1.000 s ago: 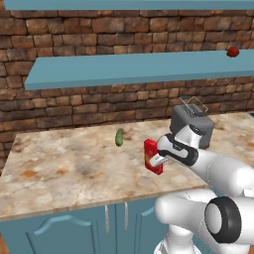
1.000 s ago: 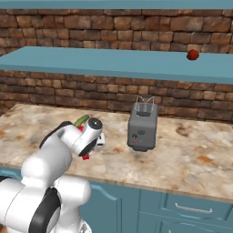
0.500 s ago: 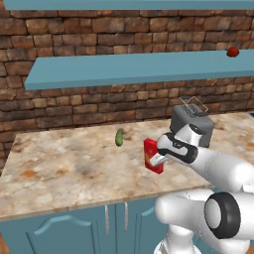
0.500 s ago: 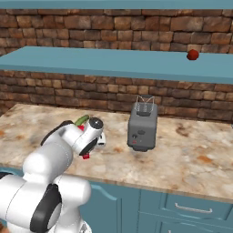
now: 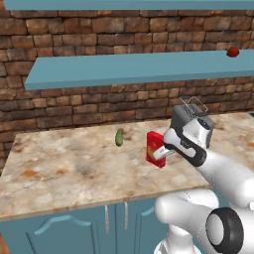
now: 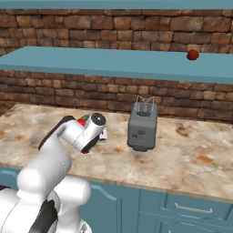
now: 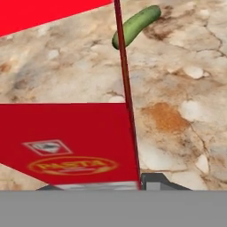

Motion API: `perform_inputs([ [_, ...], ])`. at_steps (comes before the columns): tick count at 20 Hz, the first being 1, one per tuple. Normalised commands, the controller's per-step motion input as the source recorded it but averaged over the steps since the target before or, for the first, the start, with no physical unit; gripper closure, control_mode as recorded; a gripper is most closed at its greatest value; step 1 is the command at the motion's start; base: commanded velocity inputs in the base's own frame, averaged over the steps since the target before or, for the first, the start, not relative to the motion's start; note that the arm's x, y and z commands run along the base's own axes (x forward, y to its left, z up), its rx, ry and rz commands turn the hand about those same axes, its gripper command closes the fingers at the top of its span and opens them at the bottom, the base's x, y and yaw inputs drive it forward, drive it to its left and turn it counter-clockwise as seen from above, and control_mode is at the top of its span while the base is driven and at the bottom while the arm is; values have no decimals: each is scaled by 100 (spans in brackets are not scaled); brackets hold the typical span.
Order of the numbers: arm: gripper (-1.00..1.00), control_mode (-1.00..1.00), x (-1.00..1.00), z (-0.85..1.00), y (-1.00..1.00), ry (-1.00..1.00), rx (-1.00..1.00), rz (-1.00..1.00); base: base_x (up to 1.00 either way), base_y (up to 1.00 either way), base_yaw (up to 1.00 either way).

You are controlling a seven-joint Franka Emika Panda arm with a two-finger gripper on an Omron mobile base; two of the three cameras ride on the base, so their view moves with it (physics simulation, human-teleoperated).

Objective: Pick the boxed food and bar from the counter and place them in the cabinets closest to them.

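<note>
Left base view: boxed food (image 5: 155,149) is held upright just above the counter (image 5: 64,171), toward the middle of the slab and nearer its right end, short of the front edge. The gripper (image 5: 161,154) is closed on the carton's right side, so a grip is judged made. A green pickle (image 5: 119,137) lies to the carton's left, nearer the back edge. The toaster (image 5: 191,124) stands behind the wrist. The teal shelf slab of the cabinets (image 5: 124,69) runs along the brick wall above, with a small red fruit (image 5: 232,51) near its right end.

Right base view: the carton is largely hidden behind the forearm; a sliver of red is noted by the wrist. The toaster is set well right of the gripper, mid-counter. The shelf above is bare near the arm.

Hand view: the carton's red face and thin edge are seen close against the fingertips, with the pickle beyond on the stone.

Progress: carton gripped and just lifted, judged from its base risen off the counter. Nothing is shelved yet. The bar cannot be found; its pick and placement remain.
</note>
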Motion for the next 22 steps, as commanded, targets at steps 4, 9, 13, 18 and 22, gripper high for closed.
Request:
perform_inputs([
  [4, 100, -100, -36, 73, -13, -6, 6, -5, 0, 0, 0],
  [9, 100, -100, -47, 85, -13, -6, 3, -4, 0, 0, 0],
  [13, 100, -100, -63, 83, -12, -7, 1, -2, 0, 0, 0],
  [18, 100, -100, -80, 76, -17, -9, 0, -1, 0, 0, 0],
  [22, 100, -100, -83, 72, -20, -6, 1, -5, 0, 0, 0],
])
